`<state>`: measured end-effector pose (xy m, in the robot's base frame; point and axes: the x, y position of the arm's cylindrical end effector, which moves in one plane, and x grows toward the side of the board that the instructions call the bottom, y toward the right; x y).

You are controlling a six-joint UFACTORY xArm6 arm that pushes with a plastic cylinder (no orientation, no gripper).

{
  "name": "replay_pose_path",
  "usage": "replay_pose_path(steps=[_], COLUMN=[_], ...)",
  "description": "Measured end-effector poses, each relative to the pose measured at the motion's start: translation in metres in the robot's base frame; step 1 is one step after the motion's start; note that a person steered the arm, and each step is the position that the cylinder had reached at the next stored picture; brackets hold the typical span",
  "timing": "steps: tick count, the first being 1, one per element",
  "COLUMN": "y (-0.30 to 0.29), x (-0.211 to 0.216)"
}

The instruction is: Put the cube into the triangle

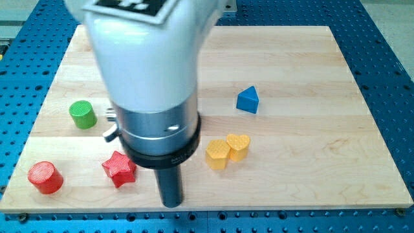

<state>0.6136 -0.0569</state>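
Note:
A blue triangle block [248, 100] sits right of the board's middle. No cube shows; the arm's wide body hides much of the board's middle and upper left. My tip [171, 204] rests near the board's bottom edge, just right of a red star [119, 169] and below-left of a yellow hexagon [217, 154]. The tip touches no block and is far below-left of the blue triangle.
A yellow heart [238, 146] touches the hexagon's right side. A green cylinder [83, 114] stands at the left and a red cylinder [45, 177] at the bottom left corner. The wooden board [310, 162] lies on a blue perforated table.

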Motion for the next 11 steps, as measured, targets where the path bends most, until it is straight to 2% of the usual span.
replay_pose_path(steps=[1,2,3,4,6,7,8,10,11], y=[0.000,-0.002,-0.001,0.001,0.074,0.052,0.056,0.087,0.129], x=[-0.056,-0.094,-0.110,-0.146,-0.160,-0.170,-0.193,-0.245,-0.248])
